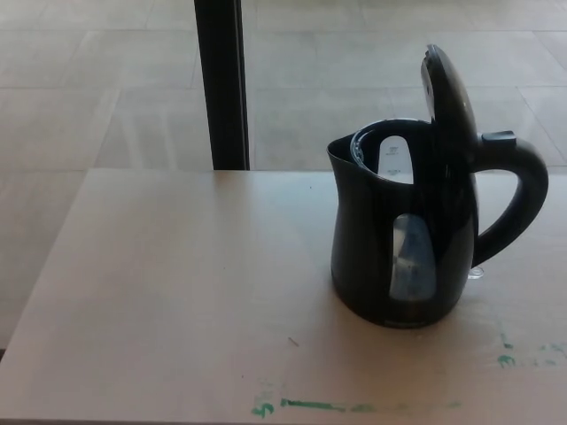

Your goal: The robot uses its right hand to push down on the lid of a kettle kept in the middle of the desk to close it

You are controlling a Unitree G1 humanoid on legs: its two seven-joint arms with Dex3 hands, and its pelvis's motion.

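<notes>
Green marks (306,405): smears of green along the desk's near edge are closest to us, with a few more (507,359) toward the right; we cannot tell what they are made of.
Desk (177,292): pale wood surface; its near edge and right side run out of our view.
Kettle (403,239): black, standing upright on the desk, right of the picture's centre, spout toward the left.
Lid (447,88): we see it raised, standing almost upright above the handle side, so the mouth is open.
Inside the kettle: only a small part of the rim and a pale piece within it show; the rest is too dark for us to read.
Water window (413,258): a clear strip on the body facing us; we cannot make out a water level.
Handle (523,199): curves out to the right, close to the picture's edge.
Post (221,84): dark upright behind the desk, its top cut off.
Floor (106,80): pale tiles beyond the desk.
Robot hands: neither one shows, so we cannot tell how their fingers stand or whether they hold anything.
</notes>
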